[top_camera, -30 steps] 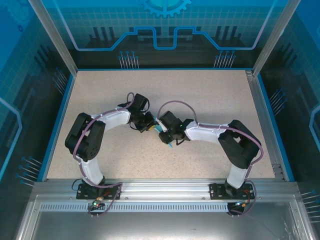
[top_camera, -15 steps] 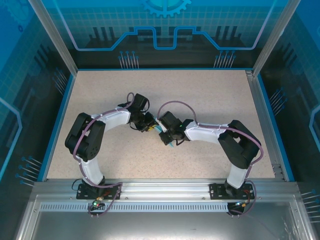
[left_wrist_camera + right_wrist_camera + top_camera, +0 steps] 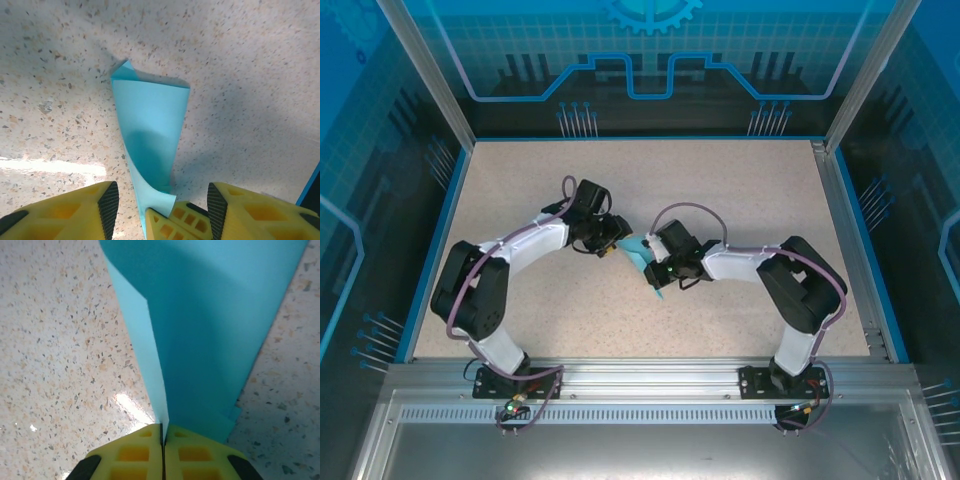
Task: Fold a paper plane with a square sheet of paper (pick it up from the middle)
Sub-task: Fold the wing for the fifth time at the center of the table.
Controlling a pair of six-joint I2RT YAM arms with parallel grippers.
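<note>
Near the middle of the speckled table (image 3: pixel 740 190), the right gripper (image 3: pixel 163 432), reaching in from three o'clock, pinches its jaws together on the light-blue paper plane (image 3: pixel 150 130). The left gripper (image 3: pixel 162 200), at the plane's ten o'clock, stands with its jaws apart on either side of the narrow end.

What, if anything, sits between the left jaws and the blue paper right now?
No foreign object. The left gripper is open, with the folded paper just ahead. The right gripper, shut on the paper's near end, sits in the gap between the left jaws, so closing there would likely meet it.
</note>
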